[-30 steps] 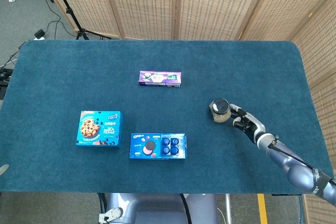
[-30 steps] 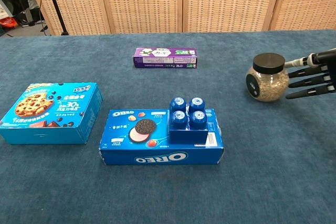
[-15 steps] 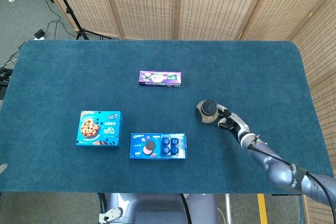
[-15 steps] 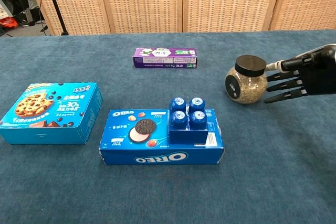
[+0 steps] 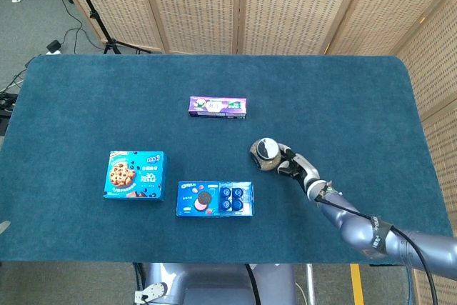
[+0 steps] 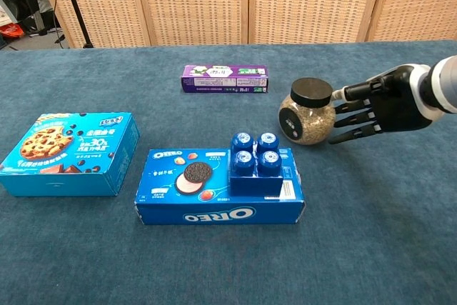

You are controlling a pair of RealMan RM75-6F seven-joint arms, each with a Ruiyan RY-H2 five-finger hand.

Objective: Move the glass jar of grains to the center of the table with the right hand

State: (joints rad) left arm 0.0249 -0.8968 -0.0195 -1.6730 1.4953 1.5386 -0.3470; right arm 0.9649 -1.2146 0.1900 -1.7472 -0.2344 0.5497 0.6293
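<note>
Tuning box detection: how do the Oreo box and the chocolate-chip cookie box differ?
The Oreo box is dark blue, long and low; the chocolate-chip cookie box is lighter cyan, squarer and sits taller. The Oreo box shows a sandwich cookie and four blue round packs in a raised holder on its top; the cookie box shows only printed cookies. The Oreo box sits near the table's middle, the cookie box further left. Both lie flat, face up, untouched by any hand.
</note>
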